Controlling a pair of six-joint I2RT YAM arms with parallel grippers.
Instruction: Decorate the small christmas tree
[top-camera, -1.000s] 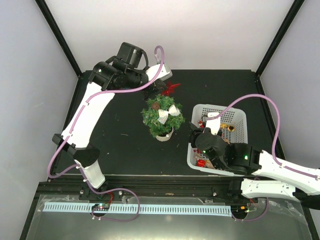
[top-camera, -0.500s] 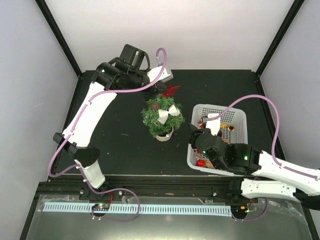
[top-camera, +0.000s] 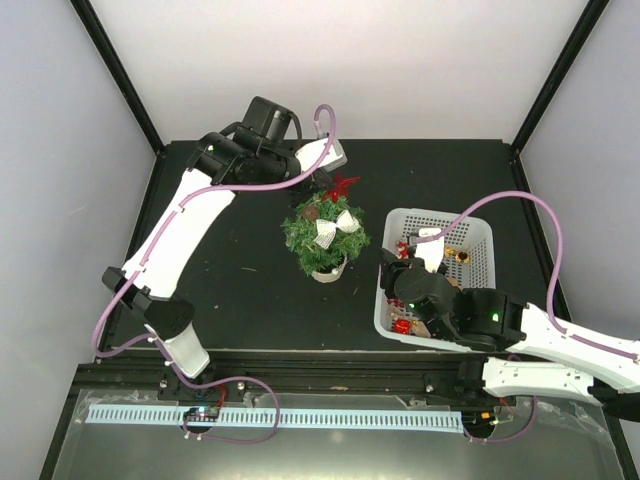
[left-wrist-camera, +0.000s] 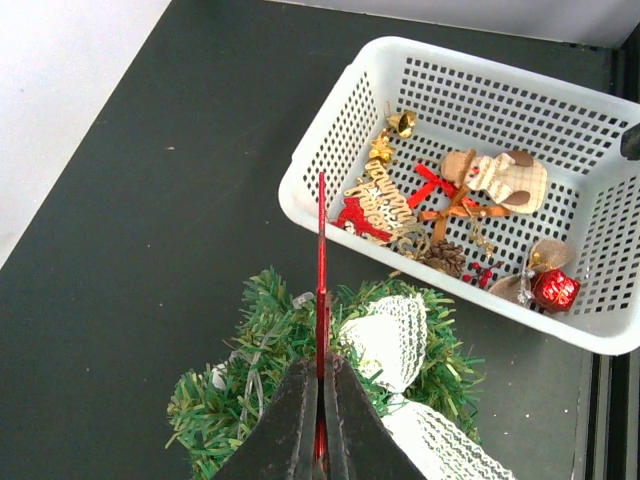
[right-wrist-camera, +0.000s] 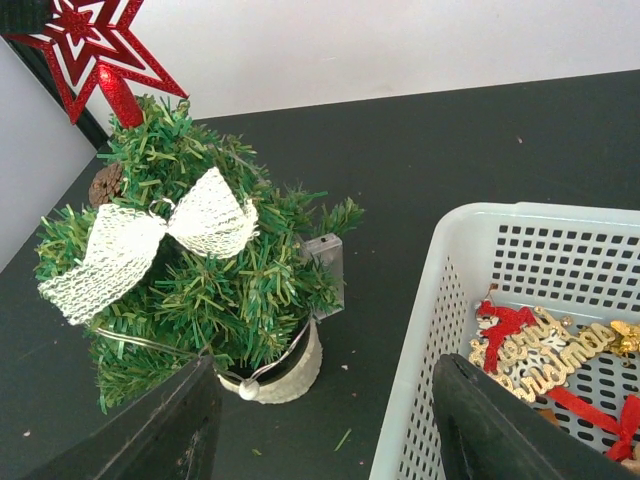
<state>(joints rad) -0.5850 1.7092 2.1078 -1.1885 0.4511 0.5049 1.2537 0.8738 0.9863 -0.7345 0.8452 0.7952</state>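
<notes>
The small christmas tree, dark green in a cream-white pot, stands mid-table with a white lace bow and a pine cone on it. It also shows in the left wrist view and the right wrist view. My left gripper is shut on a red star ornament, seen edge-on in the left wrist view and face-on in the right wrist view, held at the tree's top. My right gripper is open and empty, over the near left wall of the white basket.
The white lattice basket right of the tree holds several red and gold ornaments, a brown and cream plaid doll and a red ball. A small clear battery box hangs at the tree's side. White walls and black posts ring the black table.
My left gripper has lowered the red star slightly at the top of the tree. The right arm has barely moved.
</notes>
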